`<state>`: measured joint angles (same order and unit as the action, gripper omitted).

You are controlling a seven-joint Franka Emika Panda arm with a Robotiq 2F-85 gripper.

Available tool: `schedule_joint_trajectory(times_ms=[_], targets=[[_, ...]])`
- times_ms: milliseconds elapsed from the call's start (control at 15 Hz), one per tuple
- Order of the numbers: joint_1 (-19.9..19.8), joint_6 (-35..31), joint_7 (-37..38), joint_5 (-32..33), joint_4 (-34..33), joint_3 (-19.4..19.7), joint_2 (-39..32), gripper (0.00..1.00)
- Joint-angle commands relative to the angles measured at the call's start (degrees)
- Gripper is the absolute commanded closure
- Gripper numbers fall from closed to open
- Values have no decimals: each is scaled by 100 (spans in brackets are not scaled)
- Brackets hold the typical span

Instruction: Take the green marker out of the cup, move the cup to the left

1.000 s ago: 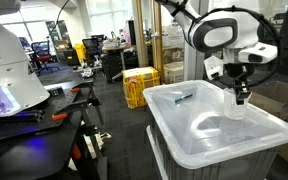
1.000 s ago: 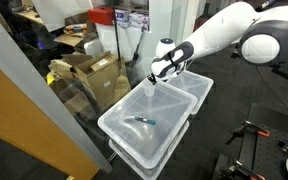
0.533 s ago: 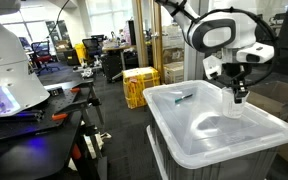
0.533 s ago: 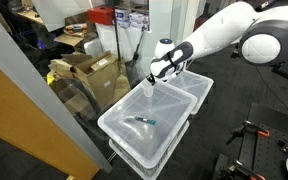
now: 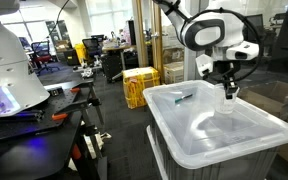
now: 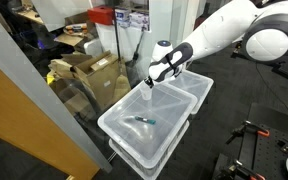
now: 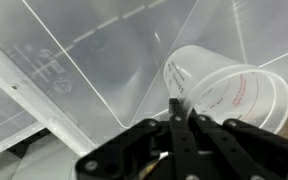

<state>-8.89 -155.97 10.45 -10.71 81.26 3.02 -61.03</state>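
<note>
The fingers (image 7: 181, 104) are drawn narrow, pinching the wall of the clear plastic cup (image 7: 229, 93) at its rim, one inside and one outside. The wrist view looks into the cup's open mouth; red print runs along its side. In both exterior views the cup (image 5: 227, 104) (image 6: 147, 93) hangs under the gripper (image 5: 227, 91) (image 6: 149, 83) over the bench (image 5: 189, 142), a white plastic tub top with a raised rim all round and a sunken middle. Whether the cup's base touches the bench surface cannot be told.

The cup sits close to one rim of the bench, at the edge facing the cardboard boxes. The green marker (image 5: 184, 97) (image 6: 139, 120) lies flat on the bench, well apart from the cup and nearer the middle of the sunken part. Between marker and cup the bench surface is bare, and bare surface also runs from the marker to the other rims.

Beyond the bench, yellow crates (image 5: 140, 86) stand on the floor, and cardboard boxes (image 6: 89, 70) sit off one side.
</note>
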Motion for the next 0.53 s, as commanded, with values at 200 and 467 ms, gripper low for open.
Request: schedule_joint_trajectory(times_ms=[200, 467], targets=[[273, -614, -182, 96, 1462, -35, 908, 99], [477, -864, -126, 157, 2116, 23, 1291, 99]])
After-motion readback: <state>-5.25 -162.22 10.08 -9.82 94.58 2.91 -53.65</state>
